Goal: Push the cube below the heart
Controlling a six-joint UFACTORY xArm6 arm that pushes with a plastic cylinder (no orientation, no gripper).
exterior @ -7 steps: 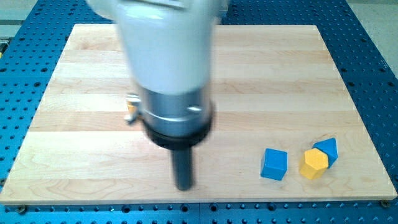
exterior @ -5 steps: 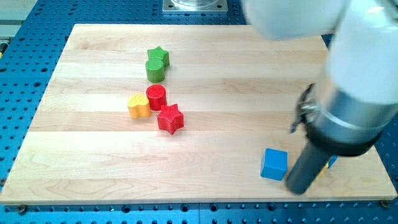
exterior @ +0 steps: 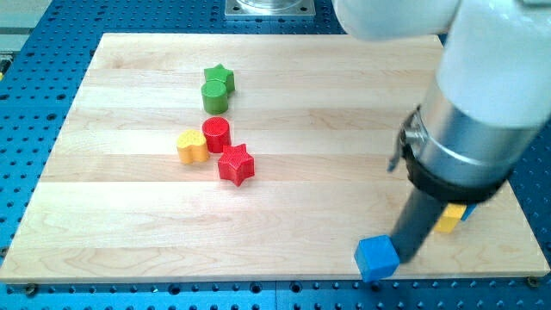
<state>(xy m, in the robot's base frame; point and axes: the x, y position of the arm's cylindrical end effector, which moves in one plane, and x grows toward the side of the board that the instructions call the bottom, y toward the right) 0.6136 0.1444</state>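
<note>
The blue cube (exterior: 377, 257) lies near the board's bottom edge at the view's lower right, turned a little askew. My tip (exterior: 405, 256) touches its right side. The yellow heart (exterior: 191, 146) lies left of centre, far to the cube's upper left, next to a red cylinder (exterior: 216, 134). The rod and the arm's white body cover much of the view's right.
A red star (exterior: 236, 164) lies just below right of the red cylinder. A green star (exterior: 220, 77) and a green cylinder (exterior: 213, 96) sit above them. A yellow block (exterior: 447, 219) and a blue block (exterior: 466, 211) show partly behind the rod at right.
My tip swept from the board's lower middle to the right, then came against the blue cube's right side. The cube shifted left and down toward the bottom edge and turned slightly.
</note>
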